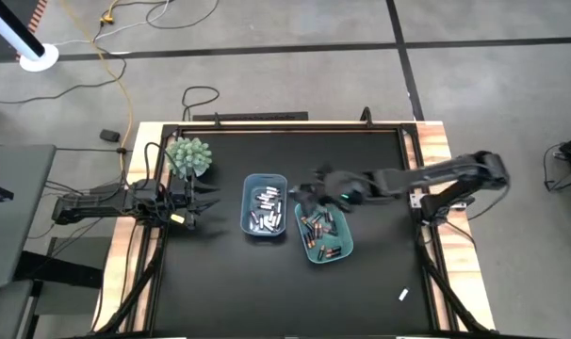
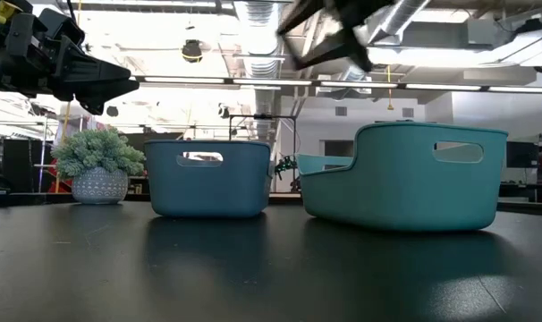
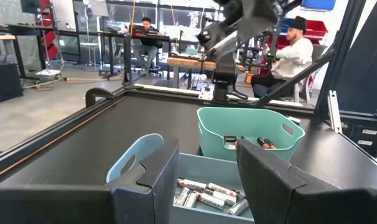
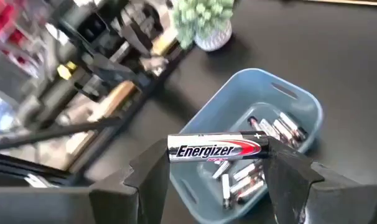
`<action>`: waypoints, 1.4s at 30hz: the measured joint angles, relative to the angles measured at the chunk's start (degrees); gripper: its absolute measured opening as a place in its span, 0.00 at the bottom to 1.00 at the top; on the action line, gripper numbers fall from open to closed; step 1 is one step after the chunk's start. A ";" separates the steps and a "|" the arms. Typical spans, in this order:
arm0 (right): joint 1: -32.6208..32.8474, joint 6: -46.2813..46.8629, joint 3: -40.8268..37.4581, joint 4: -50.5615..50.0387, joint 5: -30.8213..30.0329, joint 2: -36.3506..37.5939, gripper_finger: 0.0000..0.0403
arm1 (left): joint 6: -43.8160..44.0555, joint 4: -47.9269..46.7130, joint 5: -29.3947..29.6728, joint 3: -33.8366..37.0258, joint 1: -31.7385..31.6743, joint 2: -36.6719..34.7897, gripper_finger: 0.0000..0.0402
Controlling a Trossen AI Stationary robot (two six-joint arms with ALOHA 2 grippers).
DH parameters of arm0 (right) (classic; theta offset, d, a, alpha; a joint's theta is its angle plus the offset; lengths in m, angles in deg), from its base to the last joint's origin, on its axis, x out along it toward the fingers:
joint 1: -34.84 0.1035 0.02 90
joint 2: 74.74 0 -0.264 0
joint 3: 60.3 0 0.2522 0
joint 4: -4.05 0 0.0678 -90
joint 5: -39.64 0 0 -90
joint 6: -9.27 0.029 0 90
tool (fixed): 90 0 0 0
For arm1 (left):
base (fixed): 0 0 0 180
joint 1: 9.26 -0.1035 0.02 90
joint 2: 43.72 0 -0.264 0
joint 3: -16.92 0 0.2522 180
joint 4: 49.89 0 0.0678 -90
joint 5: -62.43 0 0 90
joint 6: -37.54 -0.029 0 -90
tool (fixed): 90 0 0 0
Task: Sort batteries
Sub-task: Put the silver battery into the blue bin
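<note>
While your right gripper (image 4: pixel 218 163) holds one silver battery (image 4: pixel 218 149) clamped lengthwise between its fingers in the air just right of the blue bin (image 1: pixel 265 204) of silver batteries, your left gripper (image 1: pixel 197 201) waits with fingers apart beside the plant (image 1: pixel 188 155).

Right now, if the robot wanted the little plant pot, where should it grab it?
Probably the round pot itself, low on its sides, coming in level from the side. It stands upright, and the bushy leaves spread wider than the pot, so a grab from above would crush them. The left tool is nearest, just beside it.
</note>
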 joint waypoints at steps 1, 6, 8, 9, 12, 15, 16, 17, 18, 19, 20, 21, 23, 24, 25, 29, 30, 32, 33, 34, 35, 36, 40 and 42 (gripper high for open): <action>-1.21 -1.38 2.20 -1.04 1.60 -2.31 0.57 | 0.01 0.00 0.00 0.00 0.00 0.00 0.39; -4.78 -7.36 17.28 -12.53 7.97 -14.77 0.57 | 0.01 0.00 0.00 0.00 0.02 0.02 0.39; -5.72 -9.51 24.40 -19.61 9.12 -20.10 0.57 | 0.00 0.00 0.00 0.00 0.00 0.00 0.39; -6.06 -10.44 27.74 -23.48 9.51 -22.48 0.57 | 0.02 0.00 0.00 0.00 0.00 0.02 0.39; -7.11 -13.30 37.81 -33.33 10.35 -30.11 0.57 | 0.00 0.00 0.00 0.00 0.01 0.02 0.39; -8.02 -13.66 46.27 -39.08 10.60 -36.50 0.57 | 0.01 0.00 0.00 0.00 0.00 0.00 0.39; -8.33 -13.68 48.74 -39.74 10.81 -38.46 0.57 | 0.02 0.00 0.00 0.00 0.00 0.02 0.39; -8.63 -13.79 50.92 -40.15 11.50 -40.33 0.57 | 0.00 0.00 0.00 0.00 0.01 0.00 0.39; -8.91 -13.79 53.03 -40.76 12.32 -42.07 0.57 | 0.02 0.00 0.00 -0.02 0.02 0.00 0.39; -9.24 -13.79 54.87 -41.14 13.05 -43.73 0.57 | 0.02 0.00 0.00 0.00 0.00 0.02 0.39; -9.53 -13.81 56.57 -41.76 13.74 -45.33 0.57 | 0.00 0.00 0.00 0.00 0.01 0.02 0.39; -9.78 -13.81 58.03 -42.68 14.24 -46.75 0.57 | 0.00 0.00 0.00 0.00 0.00 0.00 0.39; -10.22 -13.81 60.60 -45.21 14.97 -49.41 0.57 | 0.01 0.00 0.00 0.00 0.00 0.02 0.39; -10.28 -13.80 61.71 -46.48 15.03 -50.52 0.57 | 0.00 0.00 0.00 0.00 0.00 0.00 0.39; -10.31 -13.81 62.56 -47.95 15.04 -51.54 0.57 | 0.01 0.00 0.00 0.00 0.01 0.00 0.39; -10.70 -13.79 64.52 -53.27 15.13 -54.41 0.57 | 0.00 0.00 0.00 0.00 0.00 0.00 0.39; -10.74 -13.77 64.53 -54.03 15.15 -54.66 0.57 | 0.00 0.00 0.00 0.00 0.01 0.00 0.39; -10.78 -13.71 64.43 -55.06 15.15 -54.76 0.57 | 0.02 0.00 0.00 0.00 0.01 0.02 0.39; -10.79 -13.64 64.32 -54.85 15.15 -54.71 0.57 | 0.01 0.01 0.00 0.00 0.00 0.00 0.39; -10.79 -13.62 64.31 -54.67 15.15 -54.62 0.57 | 0.00 0.00 0.00 0.00 0.02 0.00 0.39; -10.83 -13.62 64.31 -54.58 15.15 -54.61 0.57 | 0.00 0.01 0.00 0.00 0.00 0.02 0.39; -10.97 -13.60 64.31 -54.56 15.13 -54.61 0.57 | 0.00 0.00 0.00 0.00 0.00 0.01 0.39; -11.32 -12.21 64.22 -54.76 15.14 -54.61 0.60 | 0.00 0.02 0.00 0.00 0.00 0.00 0.39; -11.32 -12.02 64.22 -54.80 15.13 -54.61 0.64 | 0.00 0.00 0.00 0.00 0.02 0.02 0.39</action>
